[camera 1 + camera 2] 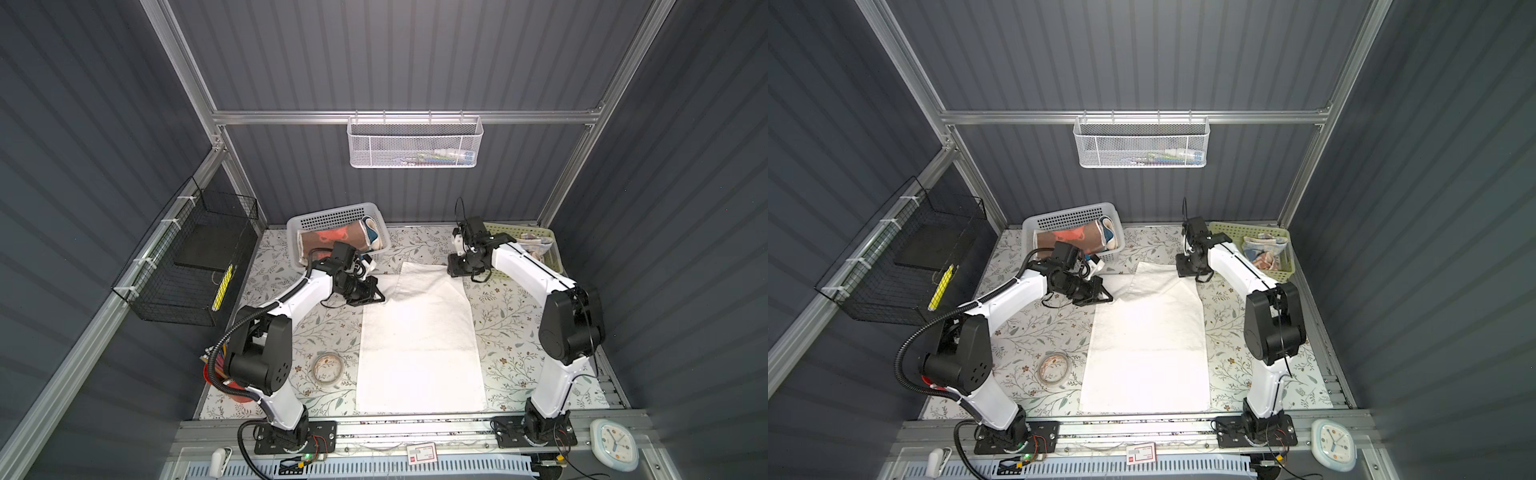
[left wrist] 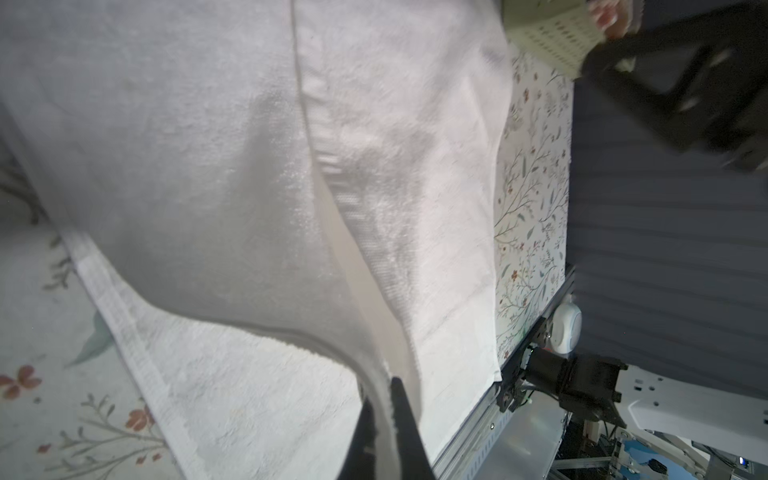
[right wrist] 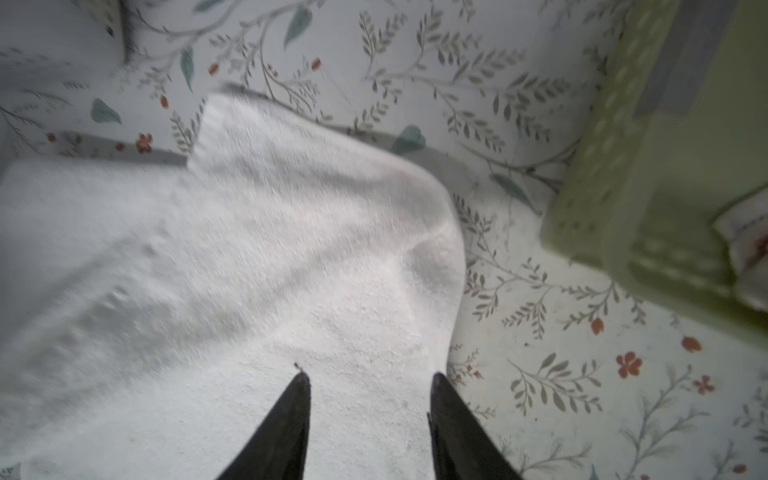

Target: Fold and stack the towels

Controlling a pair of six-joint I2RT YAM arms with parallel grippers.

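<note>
Pinching the limp, light white towel (image 1: pixel 419 332) by its ten-o'clock hem, left pincer (image 2: pixel 382 388) grips cloth; right pincer (image 3: pixel 370 376) spread, seemingly empty.

We see a plain white towel (image 1: pixel 419 340) on a pale table cover (image 1: pixel 511 324) printed with grey-green sprigs and red flowers. We note one white basket (image 1: pixel 328 209) and one pale-green basket (image 1: pixel 519 227).

The left arm (image 1: pixel 291 298) reaches forward and inward from its base with the elbow raised. The left gripper (image 2: pixel 384 411) sits low, its jaws pressed together on a fold of the white towel (image 2: pixel 208 166). The right arm (image 1: pixel 528 267) bends the same way, and the right gripper (image 3: pixel 370 415) points down with its jaws apart.
</note>
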